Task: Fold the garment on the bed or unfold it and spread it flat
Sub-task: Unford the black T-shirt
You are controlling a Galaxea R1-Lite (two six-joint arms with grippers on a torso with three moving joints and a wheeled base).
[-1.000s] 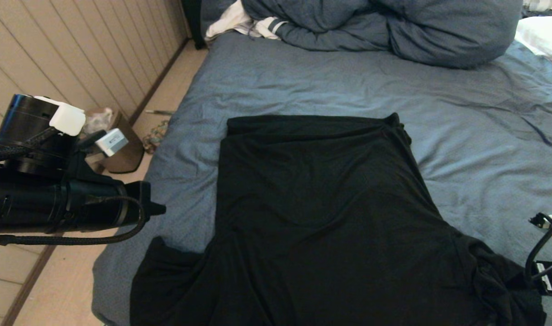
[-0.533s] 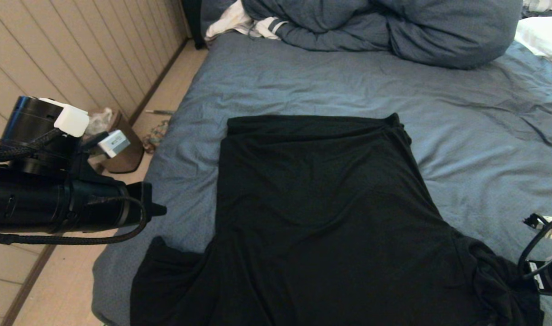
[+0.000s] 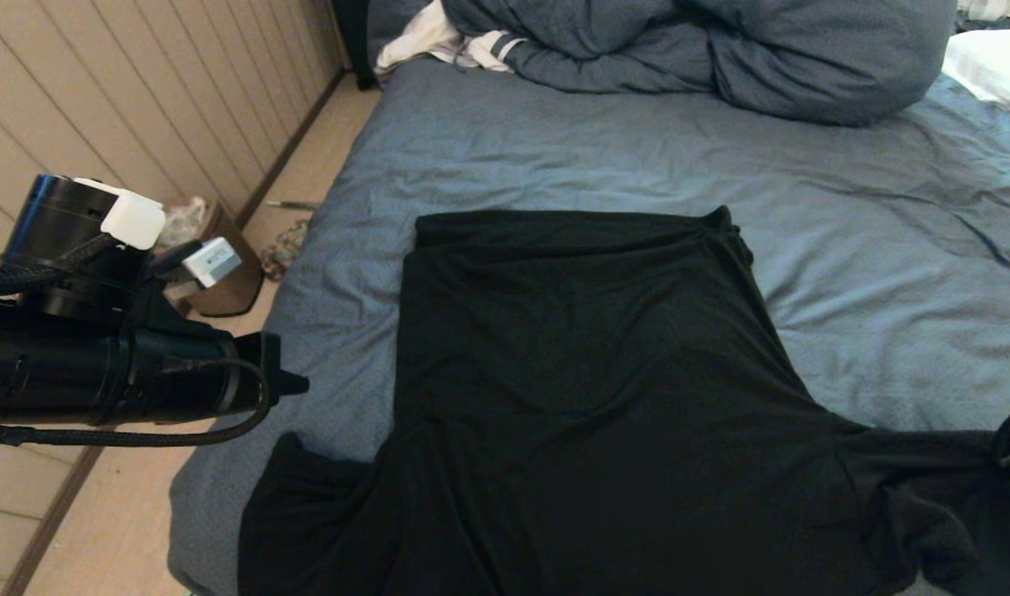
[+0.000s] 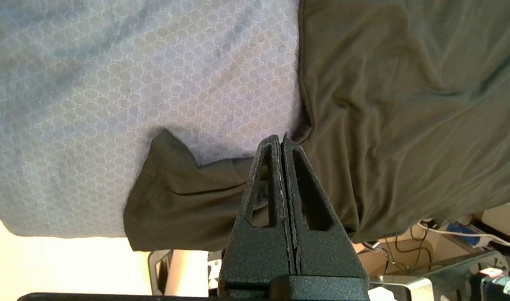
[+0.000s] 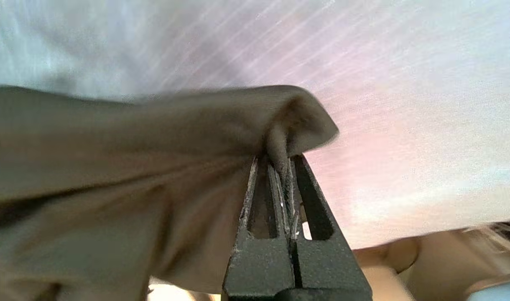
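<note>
With its jaws clamped on a sleeve, the right gripper (image 5: 282, 161) draws the garment (image 3: 588, 397) taut toward the bed's (image 3: 555, 157) right edge, presumably to flatten it, long axis running from near edge toward the duvet (image 3: 720, 50), while the left gripper (image 4: 282, 144) hovers closed, empty, above the other sleeve.

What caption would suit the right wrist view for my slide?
Right tool, shut, pinching a fold of the black T-shirt above the blue-grey bed.
</note>
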